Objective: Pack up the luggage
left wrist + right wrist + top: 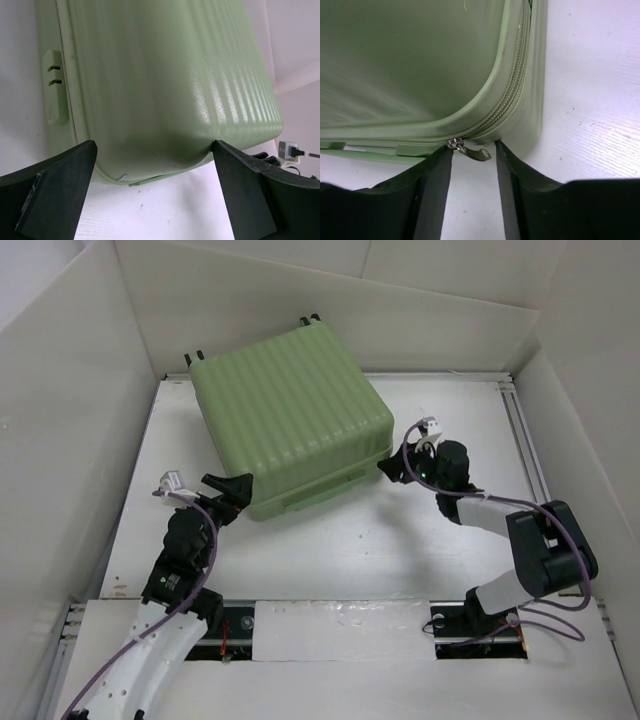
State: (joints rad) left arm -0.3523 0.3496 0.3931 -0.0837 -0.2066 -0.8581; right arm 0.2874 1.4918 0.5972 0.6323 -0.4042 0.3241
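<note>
The luggage, a pale green ribbed hard-shell suitcase, lies closed and flat at the back middle of the table. My left gripper is open at its near left corner; in the left wrist view the luggage fills the frame and the corner sits between the spread fingers of my left gripper. My right gripper is at the near right corner. In the right wrist view my right gripper is open around the metal zipper pull, which hangs from the zipper without being pinched.
Small black caster wheels stick out at the suitcase's far edge. White walls enclose the table on three sides. A metal rail runs along the right edge. A zipper lock shows on the suitcase's left side.
</note>
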